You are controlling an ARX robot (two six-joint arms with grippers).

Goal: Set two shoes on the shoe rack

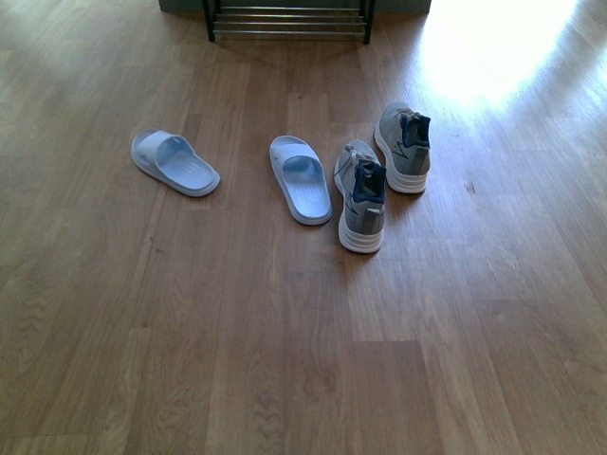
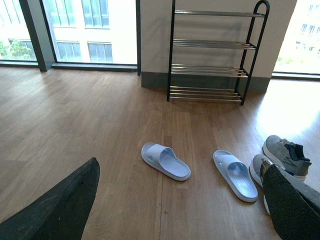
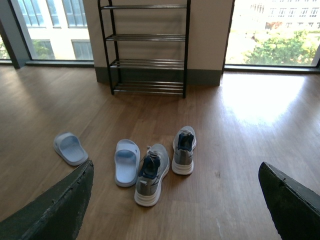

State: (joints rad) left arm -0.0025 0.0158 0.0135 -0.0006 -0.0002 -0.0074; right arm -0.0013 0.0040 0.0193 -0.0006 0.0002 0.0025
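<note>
Grey knit sneakers [image 1: 361, 197] on wood floor [image 1: 285, 360] beside rubber slides [image 1: 301, 178], well short of rack [image 1: 289, 21] | we judge them light, soft-sided, best taken at the heel collar | left gripper [image 2: 180, 167] and right gripper [image 3: 176, 165] gape wide, empty

In the front view the shoe rack [image 1: 289, 21] is cut by the picture's top edge; only its lowest bars and two legs show. In the left wrist view the nearer grey sneaker [image 2: 257, 169] is partly hidden (its heel end) behind a finger [image 2: 292, 205] of the left gripper [image 2: 180, 164].
</note>
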